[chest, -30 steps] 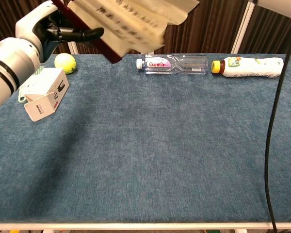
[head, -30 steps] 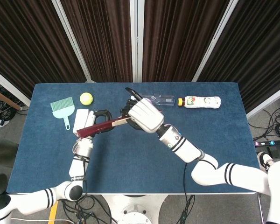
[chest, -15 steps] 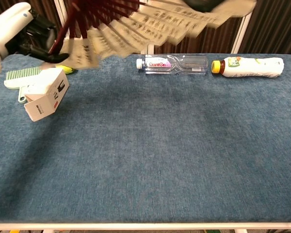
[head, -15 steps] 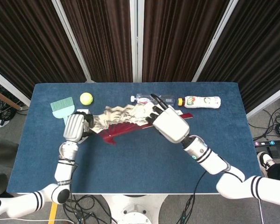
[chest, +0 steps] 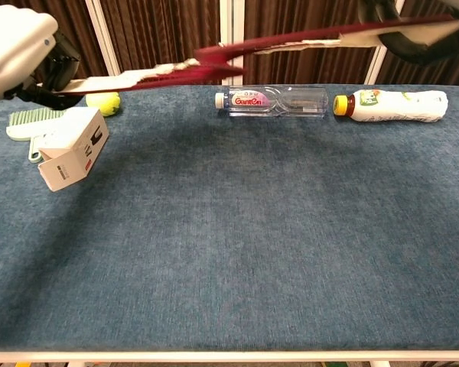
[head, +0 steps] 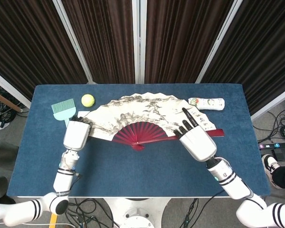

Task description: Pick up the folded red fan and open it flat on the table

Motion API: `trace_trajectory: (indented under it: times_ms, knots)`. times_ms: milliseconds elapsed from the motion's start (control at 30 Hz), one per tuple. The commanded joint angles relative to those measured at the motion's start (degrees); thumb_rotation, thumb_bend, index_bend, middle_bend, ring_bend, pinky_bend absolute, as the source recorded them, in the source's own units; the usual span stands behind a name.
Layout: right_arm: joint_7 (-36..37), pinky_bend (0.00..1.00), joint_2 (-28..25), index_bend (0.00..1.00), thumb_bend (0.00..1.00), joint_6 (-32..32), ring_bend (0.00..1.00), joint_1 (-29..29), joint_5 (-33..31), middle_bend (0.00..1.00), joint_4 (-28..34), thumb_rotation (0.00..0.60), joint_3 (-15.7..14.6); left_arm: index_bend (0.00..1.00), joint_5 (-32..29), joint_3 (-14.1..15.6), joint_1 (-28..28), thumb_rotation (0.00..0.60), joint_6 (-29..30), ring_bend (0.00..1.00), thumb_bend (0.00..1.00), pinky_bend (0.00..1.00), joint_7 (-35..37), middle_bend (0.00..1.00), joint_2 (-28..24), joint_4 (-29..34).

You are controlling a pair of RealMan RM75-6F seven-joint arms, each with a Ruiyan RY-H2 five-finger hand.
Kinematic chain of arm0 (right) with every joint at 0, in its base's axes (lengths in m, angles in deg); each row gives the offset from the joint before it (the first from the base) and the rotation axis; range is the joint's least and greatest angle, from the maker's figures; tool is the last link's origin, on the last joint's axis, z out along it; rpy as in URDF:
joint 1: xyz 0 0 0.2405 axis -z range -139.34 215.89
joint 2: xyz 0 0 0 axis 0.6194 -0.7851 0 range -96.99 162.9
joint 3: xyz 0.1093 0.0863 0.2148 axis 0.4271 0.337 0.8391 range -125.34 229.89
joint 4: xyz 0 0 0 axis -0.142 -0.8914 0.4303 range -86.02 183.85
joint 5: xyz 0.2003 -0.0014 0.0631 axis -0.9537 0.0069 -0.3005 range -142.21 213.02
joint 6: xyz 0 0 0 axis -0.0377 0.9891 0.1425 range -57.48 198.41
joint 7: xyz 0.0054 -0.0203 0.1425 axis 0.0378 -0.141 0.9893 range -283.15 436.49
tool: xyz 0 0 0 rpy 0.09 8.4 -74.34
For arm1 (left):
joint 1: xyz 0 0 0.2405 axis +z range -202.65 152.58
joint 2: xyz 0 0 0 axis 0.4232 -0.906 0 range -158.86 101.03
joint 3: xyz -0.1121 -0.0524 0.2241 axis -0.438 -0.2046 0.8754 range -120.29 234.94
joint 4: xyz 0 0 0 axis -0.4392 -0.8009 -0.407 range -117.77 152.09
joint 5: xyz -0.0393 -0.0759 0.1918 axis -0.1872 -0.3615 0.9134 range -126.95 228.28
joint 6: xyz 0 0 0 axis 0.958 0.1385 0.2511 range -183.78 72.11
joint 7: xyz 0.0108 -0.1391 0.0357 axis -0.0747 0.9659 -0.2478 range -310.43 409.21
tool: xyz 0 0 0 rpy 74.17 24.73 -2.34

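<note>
The red fan point(head: 142, 113) is spread into a full half circle, with cream painted paper and dark red ribs. It hangs level above the blue table point(head: 133, 166). My left hand point(head: 76, 135) grips its left outer rib. At the other end, my right hand point(head: 195, 141) holds the right outer rib. In the chest view the fan point(chest: 214, 63) shows edge-on, well clear of the cloth, between the left hand point(chest: 19, 50) and the right hand point(chest: 413, 34).
A clear bottle point(chest: 271, 99) and a white yellow-capped bottle point(chest: 394, 105) lie along the far edge. At the far left are a white box point(chest: 69, 145), a tennis ball point(chest: 102, 100) and a green brush point(chest: 27, 122). From above, the fan hides the box and the clear bottle.
The fan has gone from nearly folded to fully spread. My hands moved apart, the left one outward to the left and the right one to the right and nearer, and the fan levelled out.
</note>
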Motion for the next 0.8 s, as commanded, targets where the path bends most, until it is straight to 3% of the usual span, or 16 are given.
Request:
trace_trajectory:
  times_ms: [33,167,300,400,467,533,600,667,733,800]
  knots:
    - [-1.1,0.0,0.6,0.92,0.83,1.2,0.38,2.1,1.0,0.72,-0.3,0.6,-1.3,0.75,0.8,1.0,0.2,0.6,0.6,0.57,0.39,0.47,-2.3,0.72,0.9,0.9]
    - [-1.0,0.0,2.5,0.92,0.83,3.4,0.36,5.0,2.4,0.72,-2.9,0.6,-2.5,0.74,3.1,3.1,0.3,0.6,0.8,0.56,0.39,0.47,-4.1,0.71,2.5,-0.5]
    - [3.5,0.0,6.5,0.89,0.82,4.2,0.32,7.2,2.5,0.7,-8.2,0.6,-3.3,0.73,4.8,4.3,-0.3,0.6,-0.5,0.56,0.39,0.47,-3.9,0.71,4.9,-4.1]
    - [2.8,0.0,10.0,0.81,0.73,4.6,0.27,8.5,2.5,0.64,-12.9,0.6,-3.4,0.71,5.1,4.1,-0.9,0.6,-1.4,0.56,0.39,0.47,-4.0,0.71,6.7,-7.0]
    - [2.5,0.0,12.0,0.7,0.65,4.9,0.23,9.6,2.1,0.58,-15.0,0.6,-3.5,0.67,4.8,4.1,-1.0,0.6,-2.1,0.54,0.38,0.46,-4.7,0.68,7.5,-8.0]
    - [1.9,0.0,13.8,0.5,0.53,4.6,0.15,10.8,1.1,0.49,-16.7,0.6,-3.9,0.54,3.7,4.4,-0.9,0.6,-3.5,0.45,0.36,0.43,-6.6,0.59,8.1,-8.1]
    - [1.9,0.0,14.5,0.25,0.32,3.7,0.04,11.7,-0.1,0.34,-17.1,0.6,-4.0,0.33,1.8,4.5,-0.6,0.6,-5.1,0.26,0.28,0.33,-9.1,0.4,8.2,-6.8]
    - [2.5,0.0,14.7,0.07,0.15,2.9,0.0,12.5,-1.4,0.17,-16.9,0.6,-4.0,0.19,1.1,4.5,-0.4,0.6,-5.6,0.11,0.17,0.23,-10.4,0.24,8.3,-5.7]
    - [3.0,0.0,14.8,0.0,0.03,2.6,0.0,13.0,-2.2,0.04,-16.5,0.6,-3.8,0.13,1.4,4.6,-0.3,0.6,-5.4,0.03,0.08,0.16,-10.6,0.14,8.4,-5.3]
    - [3.0,0.0,14.6,0.0,0.0,2.5,0.0,13.7,-3.0,0.0,-16.2,0.6,-3.5,0.1,1.9,4.7,0.0,0.6,-4.7,0.0,0.02,0.13,-10.1,0.09,8.6,-5.1]
